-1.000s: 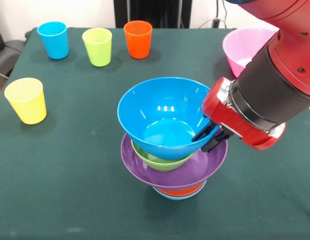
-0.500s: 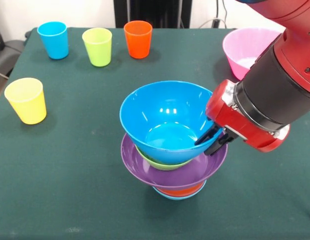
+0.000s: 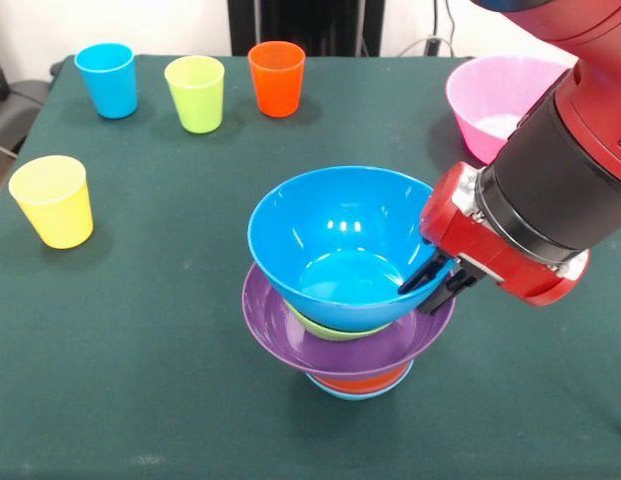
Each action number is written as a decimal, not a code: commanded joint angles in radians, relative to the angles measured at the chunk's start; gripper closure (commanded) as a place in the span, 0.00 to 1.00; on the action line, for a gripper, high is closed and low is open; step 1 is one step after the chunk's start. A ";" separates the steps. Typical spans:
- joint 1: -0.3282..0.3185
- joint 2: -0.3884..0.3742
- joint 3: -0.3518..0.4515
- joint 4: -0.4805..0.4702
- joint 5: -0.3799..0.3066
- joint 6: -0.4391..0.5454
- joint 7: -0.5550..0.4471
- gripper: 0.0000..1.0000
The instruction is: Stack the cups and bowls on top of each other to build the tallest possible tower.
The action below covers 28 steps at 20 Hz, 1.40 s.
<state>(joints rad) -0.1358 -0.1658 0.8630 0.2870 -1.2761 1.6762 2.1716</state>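
The robot's hand (image 3: 437, 282) pinches the right rim of the deep glossy blue plastic bowl (image 3: 340, 245), which sits atop the tower (image 3: 348, 335) of small green, wide purple, orange and light-blue bowls at mid-counter. Open green counter (image 3: 140, 350) surrounds the tower. The yellow tapered tumbler (image 3: 52, 200) stands near the left edge; the large pink bowl (image 3: 495, 100) sits far right.

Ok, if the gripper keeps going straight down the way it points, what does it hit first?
Probably the purple bowl rim, just under the gripper, whose jaws clamp the deep blue bowl wall; depth is uncertain.
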 commanded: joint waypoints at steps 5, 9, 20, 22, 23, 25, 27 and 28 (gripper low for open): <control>0.014 0.001 -0.033 0.055 0.000 -0.049 0.011 1.00; 0.012 -0.005 -0.048 0.061 -0.001 -0.035 0.005 1.00; 0.017 -0.022 -0.118 0.090 0.053 -0.038 0.043 1.00; 0.019 -0.022 -0.132 0.093 0.063 -0.042 0.054 1.00; 0.021 -0.022 -0.139 0.094 0.068 -0.041 0.061 1.00; 0.024 -0.019 -0.144 0.085 0.069 -0.039 0.058 1.00; 0.025 -0.017 -0.155 0.088 0.081 -0.047 0.063 1.00; 0.025 -0.019 -0.165 0.095 0.090 -0.051 0.069 1.00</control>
<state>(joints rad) -0.1340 -0.1657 0.7494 0.2877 -1.1994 1.6760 2.1716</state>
